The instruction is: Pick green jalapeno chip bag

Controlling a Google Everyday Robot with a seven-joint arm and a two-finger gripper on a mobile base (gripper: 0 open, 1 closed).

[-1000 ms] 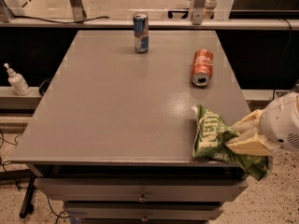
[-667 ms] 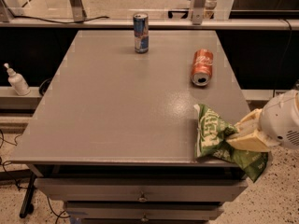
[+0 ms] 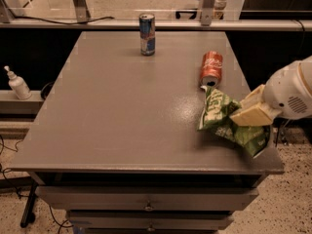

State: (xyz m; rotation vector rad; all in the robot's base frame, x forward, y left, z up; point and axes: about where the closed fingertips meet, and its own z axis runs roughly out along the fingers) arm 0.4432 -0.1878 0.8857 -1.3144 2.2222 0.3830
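The green jalapeno chip bag (image 3: 217, 112) is crinkled green foil with white lettering, at the table's front right corner. My gripper (image 3: 246, 115) comes in from the right on a white arm and is shut on the bag's right part. The bag looks lifted and tilted, with its left end hanging just over the table top. Part of the bag is hidden behind the cream fingers (image 3: 249, 116).
A red can (image 3: 211, 68) lies on its side just behind the bag. A blue can (image 3: 146, 33) stands upright at the back centre. The grey table (image 3: 112, 106) has drawers below. A white pump bottle (image 3: 18, 84) stands on a ledge at the left.
The bag has risen and shifted slightly with the gripper; its left end now hangs higher and closer to the red can. The cans have not moved.
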